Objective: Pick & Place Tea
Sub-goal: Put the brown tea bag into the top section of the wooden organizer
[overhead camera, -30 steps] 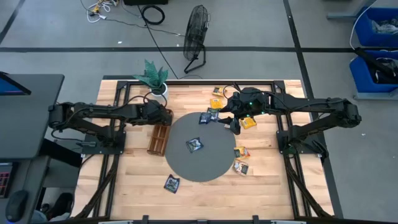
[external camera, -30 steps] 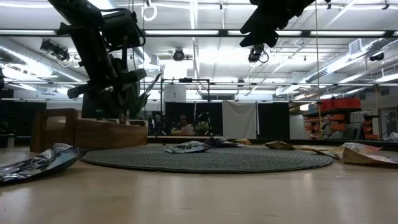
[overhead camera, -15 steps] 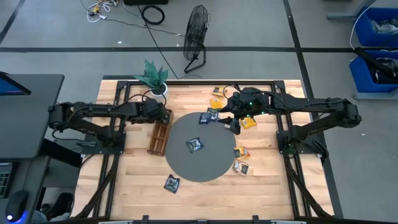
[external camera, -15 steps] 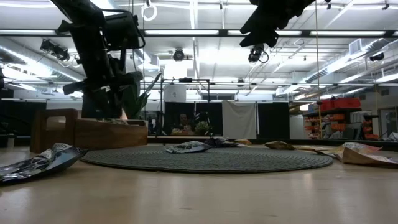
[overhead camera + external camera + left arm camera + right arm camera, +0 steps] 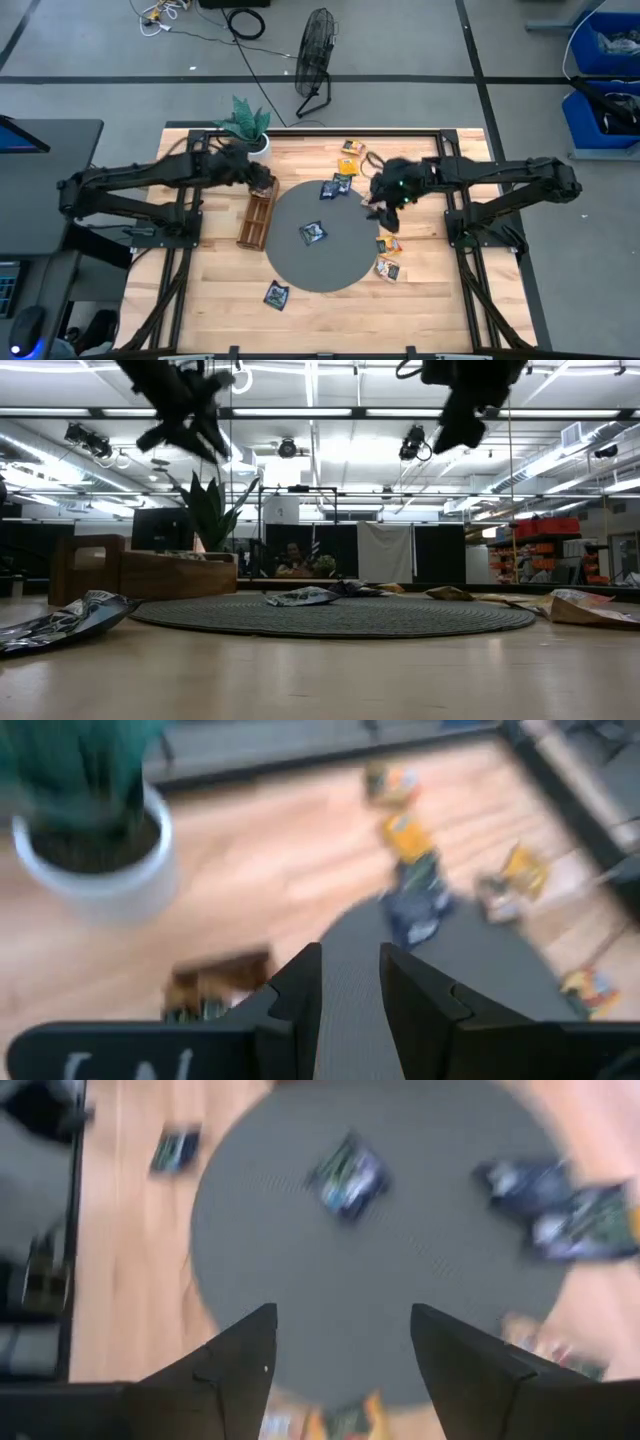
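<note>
We note the left gripper [image 5: 262,181] has risen from the wooden tray [image 5: 255,222], left of frame centre, toward the potted plant [image 5: 244,124]; its fingers stand slightly apart with nothing between them. The right gripper [image 5: 385,205] has shifted down-frame over the round mat [image 5: 340,262]'s right rim, fingers [image 5: 230,1365] spread and empty. We judge one delivery done, the next pick starting. Tea sachets remain: one mid-mat [image 5: 313,234], others scattered around it [image 5: 276,294]. We cannot read the tray's contents.
</note>
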Tool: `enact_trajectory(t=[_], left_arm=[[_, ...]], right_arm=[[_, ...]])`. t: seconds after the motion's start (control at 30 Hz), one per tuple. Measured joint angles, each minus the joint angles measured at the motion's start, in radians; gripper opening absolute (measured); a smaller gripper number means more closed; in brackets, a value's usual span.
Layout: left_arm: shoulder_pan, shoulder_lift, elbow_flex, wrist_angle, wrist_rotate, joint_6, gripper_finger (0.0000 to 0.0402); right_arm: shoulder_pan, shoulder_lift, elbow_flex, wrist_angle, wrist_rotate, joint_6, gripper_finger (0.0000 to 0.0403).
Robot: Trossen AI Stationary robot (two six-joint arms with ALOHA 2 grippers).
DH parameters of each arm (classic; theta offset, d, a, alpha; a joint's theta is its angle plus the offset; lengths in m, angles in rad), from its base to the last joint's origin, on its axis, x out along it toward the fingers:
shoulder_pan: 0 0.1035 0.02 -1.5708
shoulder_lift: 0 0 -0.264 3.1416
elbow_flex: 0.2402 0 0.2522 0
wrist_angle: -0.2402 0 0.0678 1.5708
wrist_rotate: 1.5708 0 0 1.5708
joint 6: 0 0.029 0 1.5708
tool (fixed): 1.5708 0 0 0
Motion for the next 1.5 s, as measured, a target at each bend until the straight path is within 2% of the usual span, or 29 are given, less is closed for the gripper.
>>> enact_trajectory(t=[0.13, 0.27, 0.43, 0.6, 0.7, 0.83, 1.07, 1.5], left_arm=[[0.000, -0.012, 0.060, 0.004, -0.004, 0.066, 0.0106], [-0.001, -0.011, 0.080, 0.003, -0.003, 0.073, 0.0106], [-0.001, -0.011, 0.080, -0.009, -0.003, 0.084, 0.0106], [-0.001, -0.011, 0.080, -0.010, 0.015, 0.125, 0.0106], [-0.002, -0.009, 0.080, -0.010, 0.023, 0.128, 0.0106], [-0.002, -0.008, 0.080, -0.009, 0.023, 0.130, 0.0106], [-0.001, -0.008, 0.080, -0.009, 0.032, 0.130, 0.0106], [-0.002, -0.008, 0.080, -0.008, 0.049, 0.152, 0.0106]], right_arm=[[0.100, 0.000, 0.000, -0.147, 0.002, 0.025, 0.0235], [0.188, 0.000, 0.000, -0.244, 0.065, 0.205, 0.0235], [0.311, 0.006, 0.000, -0.236, 0.146, 0.439, 0.0235], [0.437, 0.060, 0.000, -0.200, 0.272, 0.541, 0.0235], [0.477, 0.130, 0.000, -0.148, 0.306, 0.550, 0.0235], [0.502, 0.253, 0.000, -0.069, 0.300, 0.556, 0.0235], [0.530, 0.426, 0.000, -0.059, 0.299, 0.570, 0.0235], [0.531, 0.567, -0.001, -0.007, 0.303, 0.500, 0.0229]])
